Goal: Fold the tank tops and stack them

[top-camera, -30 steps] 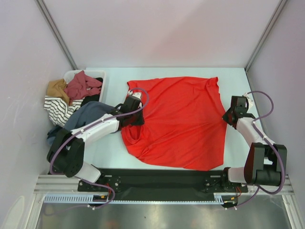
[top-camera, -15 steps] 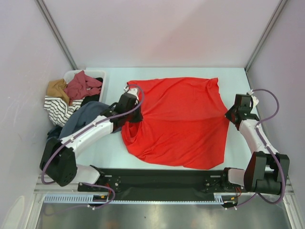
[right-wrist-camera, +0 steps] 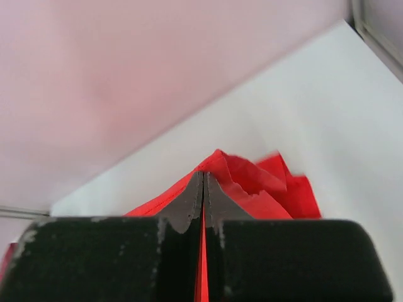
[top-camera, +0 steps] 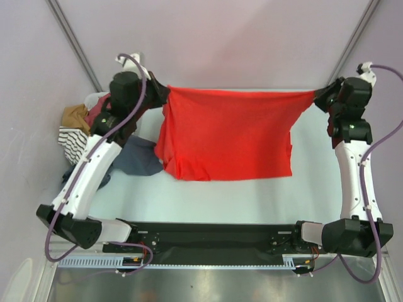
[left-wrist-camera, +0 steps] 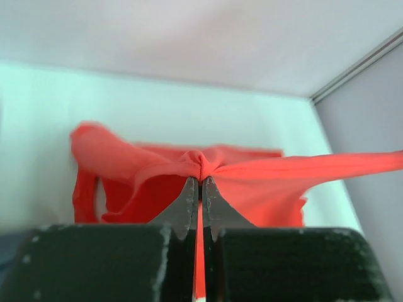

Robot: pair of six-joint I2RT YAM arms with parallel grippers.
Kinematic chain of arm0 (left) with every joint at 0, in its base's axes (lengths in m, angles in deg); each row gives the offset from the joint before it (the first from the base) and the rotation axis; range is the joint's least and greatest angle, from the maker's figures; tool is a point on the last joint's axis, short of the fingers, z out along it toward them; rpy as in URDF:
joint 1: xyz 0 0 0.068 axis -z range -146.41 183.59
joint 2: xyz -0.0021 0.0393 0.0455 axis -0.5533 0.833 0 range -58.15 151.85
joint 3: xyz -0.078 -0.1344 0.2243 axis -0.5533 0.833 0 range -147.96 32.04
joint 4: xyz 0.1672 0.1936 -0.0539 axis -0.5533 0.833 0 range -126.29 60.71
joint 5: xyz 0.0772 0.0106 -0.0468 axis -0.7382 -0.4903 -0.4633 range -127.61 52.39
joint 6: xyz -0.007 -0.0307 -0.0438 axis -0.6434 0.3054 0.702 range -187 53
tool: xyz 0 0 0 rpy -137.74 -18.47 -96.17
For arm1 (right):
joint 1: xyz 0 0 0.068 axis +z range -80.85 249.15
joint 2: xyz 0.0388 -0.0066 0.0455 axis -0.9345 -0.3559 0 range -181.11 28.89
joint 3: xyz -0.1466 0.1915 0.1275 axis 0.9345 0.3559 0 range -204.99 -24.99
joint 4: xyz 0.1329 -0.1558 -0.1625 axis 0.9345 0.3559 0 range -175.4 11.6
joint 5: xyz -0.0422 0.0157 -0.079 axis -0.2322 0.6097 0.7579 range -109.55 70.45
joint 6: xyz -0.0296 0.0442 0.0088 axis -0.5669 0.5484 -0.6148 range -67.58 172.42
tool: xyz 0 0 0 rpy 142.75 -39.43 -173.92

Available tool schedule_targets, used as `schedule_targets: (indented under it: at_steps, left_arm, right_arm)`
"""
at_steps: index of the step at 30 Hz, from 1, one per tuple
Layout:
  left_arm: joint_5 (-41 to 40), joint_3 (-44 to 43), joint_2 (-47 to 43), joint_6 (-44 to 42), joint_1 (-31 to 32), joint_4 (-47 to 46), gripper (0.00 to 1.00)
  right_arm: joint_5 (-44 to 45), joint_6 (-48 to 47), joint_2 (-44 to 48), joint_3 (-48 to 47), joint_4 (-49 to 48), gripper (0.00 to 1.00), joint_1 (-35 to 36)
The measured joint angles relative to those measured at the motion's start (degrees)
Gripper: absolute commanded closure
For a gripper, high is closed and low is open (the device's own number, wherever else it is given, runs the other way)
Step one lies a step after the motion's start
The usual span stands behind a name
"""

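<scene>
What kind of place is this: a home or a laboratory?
Probably a laboratory robot cell: two arms bolted to a rail hold a red top, plain walls enclose the table, clothes lie piled.

Black-bodied left pincer (left-wrist-camera: 200,189) w/ grey metal fingers (left-wrist-camera: 184,207) is clamped tight on the bright red soft cloth tank top (left-wrist-camera: 258,185). A thin red sliver shows btwn the fingers, and the fabric is bunched into a small gather right at the tips. From there a taut band of cloth runs to the frame's R edge, raised above the pale mint bench (left-wrist-camera: 157,104). On the L a loose loop and a narrow strap hang down. Rest of the cloth sags behind; can't tell if the hem touches the bench. White back wall (left-wrist-camera: 189,38) beyond, grey side wall (left-wrist-camera: 371,132) at R.
</scene>
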Motion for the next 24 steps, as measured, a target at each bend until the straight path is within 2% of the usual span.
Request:
schedule_targets:
  at_steps: [6, 11, 17, 20, 24]
  left_arm:
    - [0.24, -9.51, -7.52, -4.00, 0.04, 2.03, 1.00]
    - [2.01, -11.61, -18.58, -6.56, 0.15, 1.46, 1.00]
    - [4.94, -13.53, -29.55, -7.45, 0.26, -1.14, 1.00]
    - [5.62, -15.28, -31.87, -7.41, 0.26, -2.67, 1.00]
    - [6.25, -17.22, -31.82, -7.39, 0.26, -3.50, 1.00]
  right_arm:
    - [-6.16, -0.92, 5.88, -5.49, 0.07, 1.00, 0.22]
    - [-10.16, -1.60, 17.84, -6.93, -1.57, 1.00, 0.31]
    - [-11.19, -4.55, 31.28, -12.98, -4.59, 1.00, 0.31]
    - [-11.13, -6.23, 35.82, -16.96, -6.05, 1.00, 0.31]
    - [-11.04, -7.87, 36.96, -22.97, -6.80, 1.00, 0.20]
